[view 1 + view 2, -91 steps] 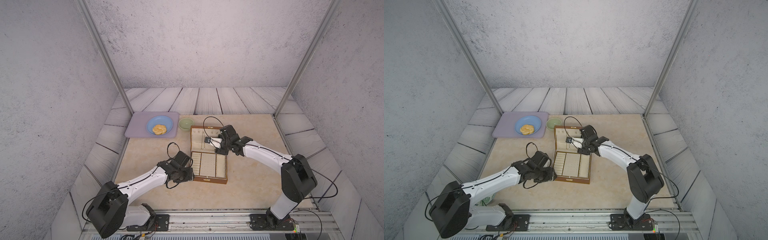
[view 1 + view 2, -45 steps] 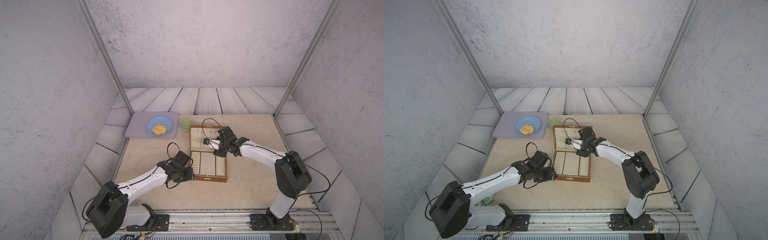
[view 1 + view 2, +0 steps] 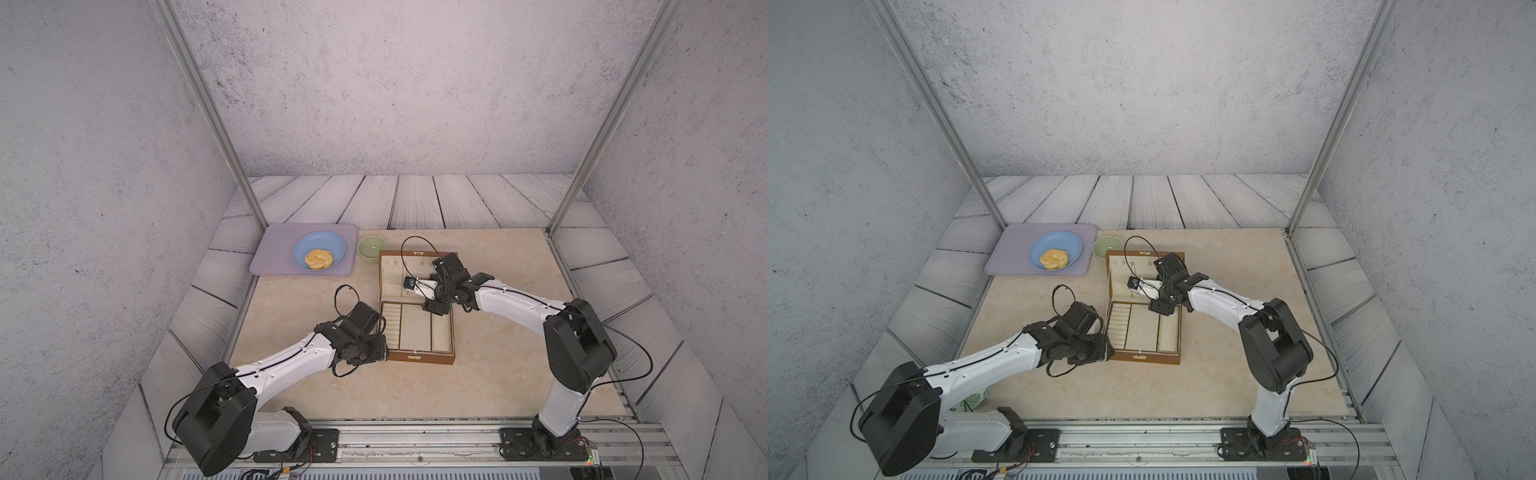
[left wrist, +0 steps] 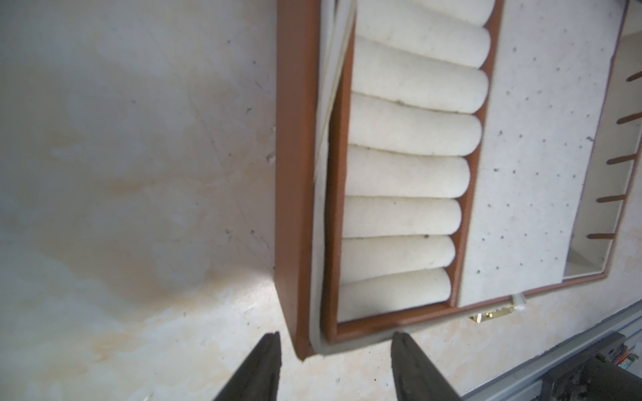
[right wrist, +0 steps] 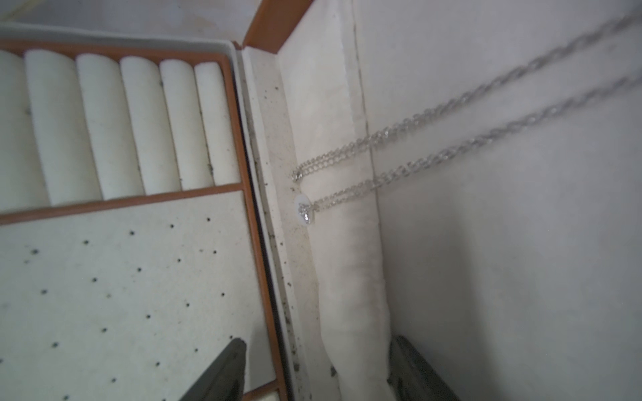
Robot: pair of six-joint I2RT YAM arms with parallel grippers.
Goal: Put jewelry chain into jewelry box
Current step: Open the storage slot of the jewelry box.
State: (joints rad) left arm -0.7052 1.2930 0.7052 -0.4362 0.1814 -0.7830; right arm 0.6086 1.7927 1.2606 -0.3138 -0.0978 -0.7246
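Against the pictures of a second ago, the right arm's elbow is seen drawn inward toward the box (image 3: 415, 357) and its wrist shifted slightly toward the hinge, while the left arm is found unmoved and the box shifted slightly toward the back. No chain is carried in this shift. In the right wrist view the chain (image 5: 429, 111) is seen lying inside the box, on the cream lining of the lid half. It lies as two strands side by side, draped over the padded ridge (image 5: 351, 277) next to the hinge, and the bead (image 5: 304, 210) rests on that ridge. The far ends of the strands run out of that view, so it cannot be told whether they are hooked. From this it is judged that the chain has already been let go and the placing is all but done. What remains is thought to be a little more handling, then clearing the arm without snagging a strand. The right gripper (image 5: 318, 342) is held well open, its fingers spread to either side of the ridge and hinge line, and nothing is gripped between them. The chain is left apart from both fingers. The left gripper (image 4: 335, 335) is kept partly open, with the near corner of the box set between its fingers. Nothing is clamped, and whether the wall is touched cannot be told.
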